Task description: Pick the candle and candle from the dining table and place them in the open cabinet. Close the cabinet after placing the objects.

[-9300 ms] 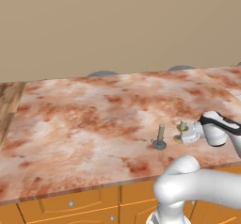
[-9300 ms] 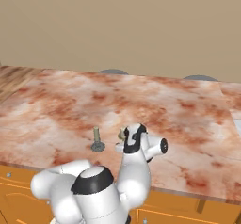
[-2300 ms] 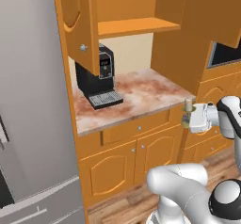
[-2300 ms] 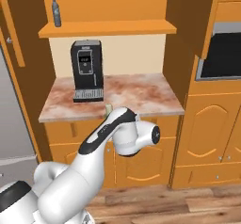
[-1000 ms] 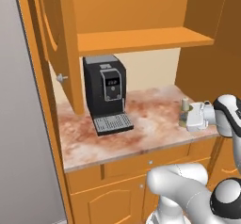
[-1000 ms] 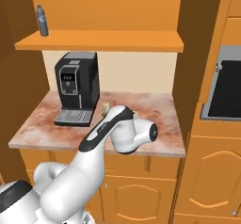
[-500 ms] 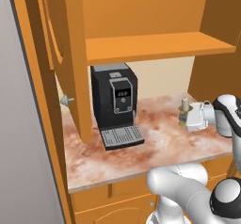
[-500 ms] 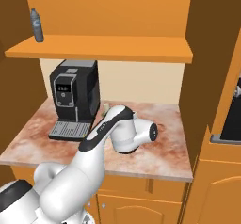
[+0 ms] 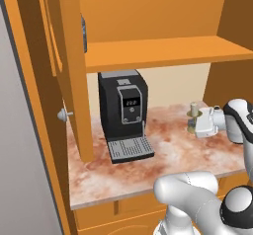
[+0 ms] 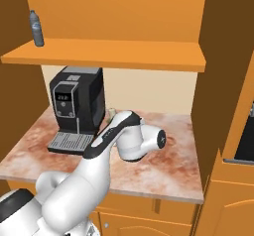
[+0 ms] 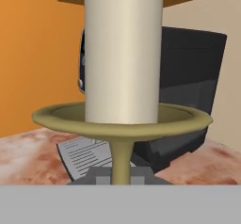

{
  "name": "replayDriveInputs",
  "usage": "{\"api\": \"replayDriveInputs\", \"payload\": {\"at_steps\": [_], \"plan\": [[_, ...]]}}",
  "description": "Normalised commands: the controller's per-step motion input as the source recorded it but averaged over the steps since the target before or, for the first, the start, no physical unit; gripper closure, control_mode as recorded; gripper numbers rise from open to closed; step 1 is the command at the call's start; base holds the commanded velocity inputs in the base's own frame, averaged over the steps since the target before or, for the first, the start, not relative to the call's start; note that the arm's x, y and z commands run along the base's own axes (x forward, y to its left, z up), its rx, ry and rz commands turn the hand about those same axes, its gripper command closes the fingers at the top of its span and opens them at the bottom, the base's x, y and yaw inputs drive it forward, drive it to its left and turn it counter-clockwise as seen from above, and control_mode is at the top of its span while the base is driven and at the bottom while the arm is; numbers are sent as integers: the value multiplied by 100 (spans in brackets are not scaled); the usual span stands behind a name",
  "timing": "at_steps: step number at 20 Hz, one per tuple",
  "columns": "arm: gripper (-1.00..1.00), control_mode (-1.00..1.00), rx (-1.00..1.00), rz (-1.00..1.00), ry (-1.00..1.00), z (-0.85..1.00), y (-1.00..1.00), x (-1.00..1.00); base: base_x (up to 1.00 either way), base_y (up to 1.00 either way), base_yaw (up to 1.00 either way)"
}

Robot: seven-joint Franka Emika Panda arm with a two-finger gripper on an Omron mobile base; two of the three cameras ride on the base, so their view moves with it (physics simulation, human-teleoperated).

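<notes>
In the left base view, the gripper [image 9: 196, 123] hung over the right part of a marbled counter [image 9: 163, 155], carrying the candle [image 9: 193, 111], a short pale stick on a brass-gold holder, upright at the front of the white hand and clear of the stone. A black coffee machine [image 9: 124, 114] stood on the counter to its left, below the cabinet shelf [image 9: 163, 52]. An open cabinet door [image 9: 66, 66] came down in front of the machine's left side, and a grey-blue bottle [image 9: 83, 33] peeked out behind that door at shelf height.

In the right base view, the arm reached in from the lower left and its wrist covered most of the hand; a sliver of the pale candle [image 10: 112, 112] showed just right of the coffee machine [image 10: 76, 106]. The bottle [image 10: 36, 28] stood at the shelf's far left end.

In the hand view, the candle [image 11: 123, 53] was a thick cream column standing in a shallow olive-gold dish on a thin stem (seen very close). The jaws were closed tight on the holder's stem, with the coffee machine [image 11: 188, 96] and its grey drip tray [image 11: 87, 157] behind.
</notes>
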Motion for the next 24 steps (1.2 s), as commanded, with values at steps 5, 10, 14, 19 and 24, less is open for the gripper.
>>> {"api": "replayDriveInputs", "payload": {"at_steps": [5, 10, 14, 19, 24], "plan": [[100, -100, 0, 0, -1, 2, 0, 0, 0, 0, 0], [100, -100, 0, -1, -2, 29, 1, -1, 0, 0, 0], [100, -100, 2, -1, -2, 48, 4, -5, 0, 0, 0], [100, -100, 8, 0, 0, 66, 16, -8, 0, 0, 0], [100, -100, 3, 0, 0, 66, 34, -16, 0, 0, 0]]}}
